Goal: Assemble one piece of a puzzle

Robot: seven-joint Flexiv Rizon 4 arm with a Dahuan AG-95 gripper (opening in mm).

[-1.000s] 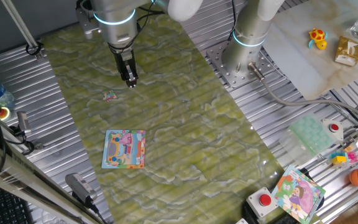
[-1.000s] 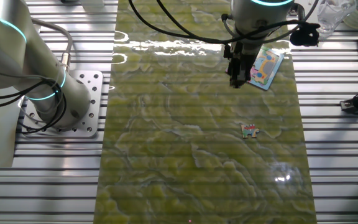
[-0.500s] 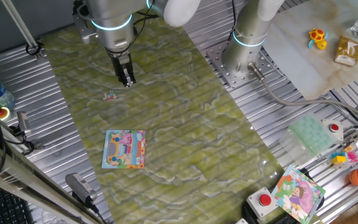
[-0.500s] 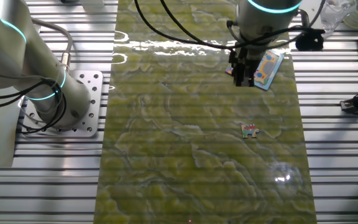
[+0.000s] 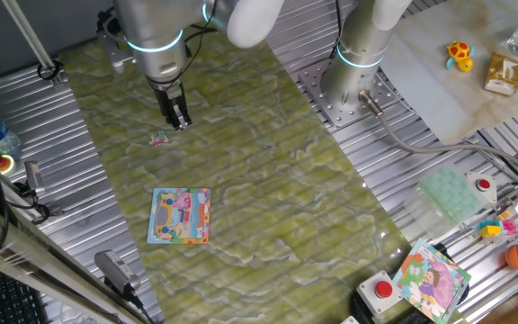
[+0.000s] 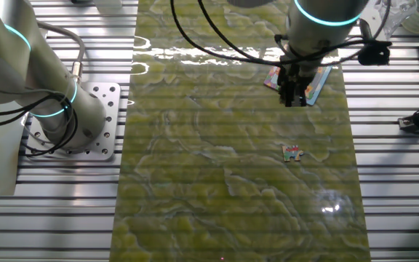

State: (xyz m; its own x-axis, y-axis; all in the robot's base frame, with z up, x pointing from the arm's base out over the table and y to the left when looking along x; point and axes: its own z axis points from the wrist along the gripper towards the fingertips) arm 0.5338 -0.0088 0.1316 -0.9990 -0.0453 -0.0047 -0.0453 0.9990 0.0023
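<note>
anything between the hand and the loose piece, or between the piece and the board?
Nothing visible. The hand hangs above the mat, apart from the piece, with only bare mat between them. From the piece to the puzzle the mat is also bare in both views.

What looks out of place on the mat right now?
Only the piece: it lies alone on the green mat, apart from the puzzle. The gripper hangs near it, holding nothing. Nothing spilled or damaged.
</note>
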